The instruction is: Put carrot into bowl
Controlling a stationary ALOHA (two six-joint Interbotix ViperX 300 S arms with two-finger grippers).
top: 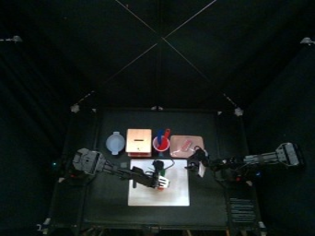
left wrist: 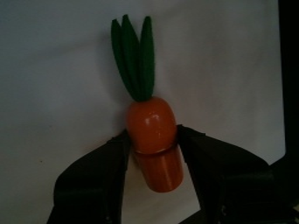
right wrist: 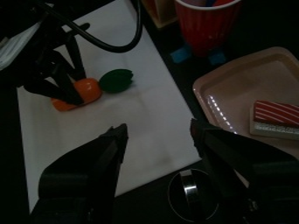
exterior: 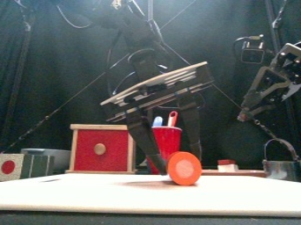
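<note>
The carrot (left wrist: 149, 122) lies on a white mat (left wrist: 59, 79), its orange body between my left gripper's (left wrist: 156, 142) jaws, which press on both of its sides. Its green top (left wrist: 135, 52) points away from the gripper. In the front view the carrot (exterior: 184, 168) rests on the mat under the left gripper (exterior: 173, 155). The pale blue-grey bowl (top: 114, 143) stands at the back left of the table, apart from the mat. My right gripper (right wrist: 170, 144) is open and empty, hovering to the right of the carrot (right wrist: 84, 88).
A wooden box with a red face (exterior: 100, 148), a red cup (right wrist: 208, 22) and a pinkish dish (right wrist: 239, 83) holding a small red-and-white thing (right wrist: 278, 118) stand in a row behind the mat (top: 169, 190), right of the bowl.
</note>
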